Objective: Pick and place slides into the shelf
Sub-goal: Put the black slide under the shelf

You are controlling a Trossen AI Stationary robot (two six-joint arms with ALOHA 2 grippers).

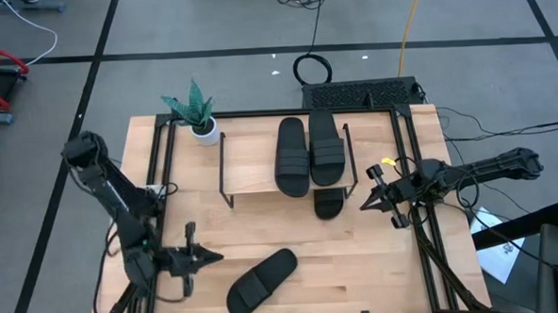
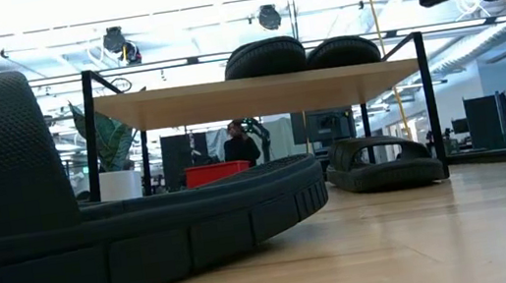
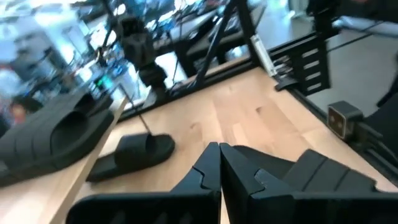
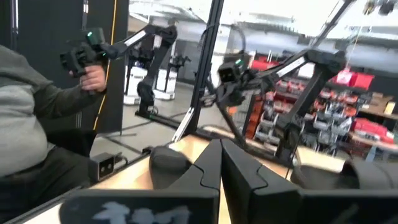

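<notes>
Overhead, the shelf (image 1: 252,181) stood at the middle of the wooden table (image 1: 378,256), its light top board carrying two black slides side by side: one (image 1: 291,156) toward the left arm's side, the other (image 1: 327,147) touching it on the right arm's side. A third slide (image 1: 328,203) lay on the table beneath the shelf, its end projecting from under the board's near edge. The fourth slide (image 1: 262,282) lay loose and askew on the table near the front edge, well apart from the shelf. A potted plant (image 1: 196,113) stood just beside the shelf's far left corner. The left gripper (image 1: 211,258) was held over the table's front left area, fingers pressed together, holding nothing, near the loose slide but not touching it. The right gripper (image 1: 367,202) was held beside the shelf's right end, likewise closed and empty.

At table level, the loose slide (image 2: 136,227) filled the foreground. Behind it the top board (image 2: 256,94) carried the two slides (image 2: 264,58), with the third slide (image 2: 385,163) beneath. A person (image 2: 239,146) was seen in the room beyond.

From the left wrist, the closed fingers (image 3: 205,177) pointed across the open table, between the slide (image 3: 130,155) under the shelf and the loose slide.

From the right wrist, the closed fingers (image 4: 208,168) showed, and a person's hand (image 4: 93,76) held a device off the table.
</notes>
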